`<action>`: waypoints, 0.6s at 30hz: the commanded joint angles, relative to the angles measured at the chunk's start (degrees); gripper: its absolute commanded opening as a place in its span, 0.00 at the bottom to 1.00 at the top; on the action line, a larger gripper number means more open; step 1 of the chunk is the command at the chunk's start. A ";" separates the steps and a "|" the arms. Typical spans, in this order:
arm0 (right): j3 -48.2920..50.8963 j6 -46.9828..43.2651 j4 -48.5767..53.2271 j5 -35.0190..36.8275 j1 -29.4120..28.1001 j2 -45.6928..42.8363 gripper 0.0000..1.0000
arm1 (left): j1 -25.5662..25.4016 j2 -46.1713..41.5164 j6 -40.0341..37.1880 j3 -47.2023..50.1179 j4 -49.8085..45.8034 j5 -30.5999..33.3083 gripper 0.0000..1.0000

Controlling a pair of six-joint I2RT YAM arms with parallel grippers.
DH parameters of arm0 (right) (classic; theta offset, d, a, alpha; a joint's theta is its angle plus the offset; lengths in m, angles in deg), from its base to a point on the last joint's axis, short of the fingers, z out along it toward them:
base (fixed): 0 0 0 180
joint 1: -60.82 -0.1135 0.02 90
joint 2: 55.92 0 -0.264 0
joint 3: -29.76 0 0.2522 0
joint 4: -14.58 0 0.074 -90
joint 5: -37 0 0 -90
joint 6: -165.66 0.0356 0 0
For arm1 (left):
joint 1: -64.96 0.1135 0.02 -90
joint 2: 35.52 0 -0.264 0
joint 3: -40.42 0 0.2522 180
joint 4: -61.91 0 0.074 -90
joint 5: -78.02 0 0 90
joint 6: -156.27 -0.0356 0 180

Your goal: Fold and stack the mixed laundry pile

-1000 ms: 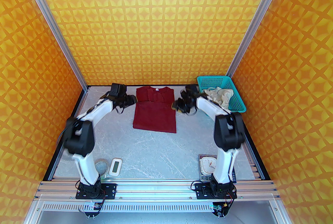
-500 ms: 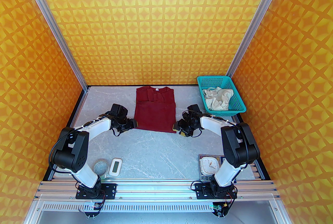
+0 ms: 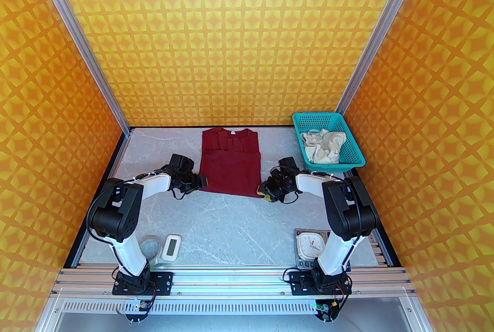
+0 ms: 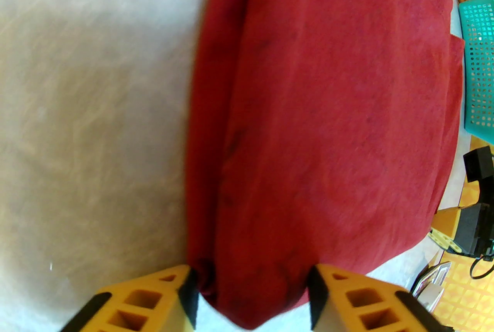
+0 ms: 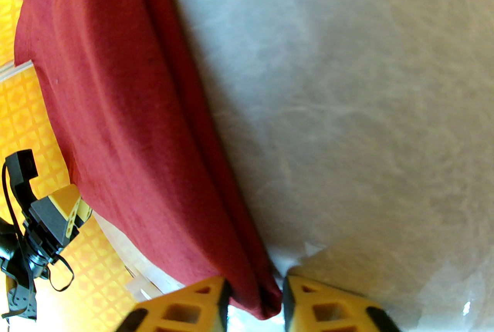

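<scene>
Surface: grey marbled table (image 3: 239, 230), matt, bare across the lower middle of the overhead frame; room: orange-and-yellow patterned walls (image 3: 231, 33) on three sides, aluminium posts (image 3: 77, 33) running up the upper left and upper right.

Dark red shirt (image 3: 229, 168) lies flat at frame centre, collar toward the top, sleeves folded in; cream shorts (image 3: 322, 147) sit crumpled in the teal basket (image 3: 316, 115) at centre right, well apart from the shirt.

My left pincer (image 4: 251, 276) is low at the shirt's lower-left corner; fingers spread, the hem corner lying between them. My right pincer (image 5: 254, 284) is at the lower-right corner; pads drawn in close, bunched cloth touching both, so I log it as pinching the shirt.

Lower edge of the overhead frame: a white display unit (image 3: 171, 246) and a grey round disc (image 3: 150, 245) at left, a square clock (image 3: 310, 243) at right.

Hard to make out: both hem corners are covered by my pincers from above; both wrist frames are blurred and cut my fingers off at the bottom; my left arm hides part of the disc, my right arm part of the clock's base; the waistband of the shorts cannot be picked out.
</scene>
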 commanded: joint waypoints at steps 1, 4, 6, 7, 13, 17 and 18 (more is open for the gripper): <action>-2.20 0.30 -3.49 0.23 -0.86 2.57 0.21 | -0.38 -0.35 -0.67 -1.30 -1.69 -0.40 0.38; -2.74 -0.96 -1.12 1.58 -0.86 2.30 0.16 | -0.41 -1.45 -1.15 -0.27 -5.13 1.85 0.32; -2.66 -1.58 0.06 2.19 -0.82 2.19 0.14 | -0.44 -2.49 -1.21 1.20 -6.26 2.62 0.29; -2.28 -1.66 0.30 2.37 -0.84 2.02 0.14 | -0.36 -3.11 -1.36 2.08 -6.63 3.00 0.28; -0.38 -3.01 3.04 4.20 -0.90 -0.12 0.12 | -1.56 -6.45 -3.54 3.37 -14.21 7.89 0.39; 0.74 -4.18 5.06 4.65 -0.75 -2.58 0.09 | -1.76 -11.01 -3.54 5.45 -14.85 7.99 0.47; 0.98 -4.42 5.59 4.70 -0.85 -3.18 0.08 | -1.84 -11.96 -3.40 5.69 -14.58 7.86 0.48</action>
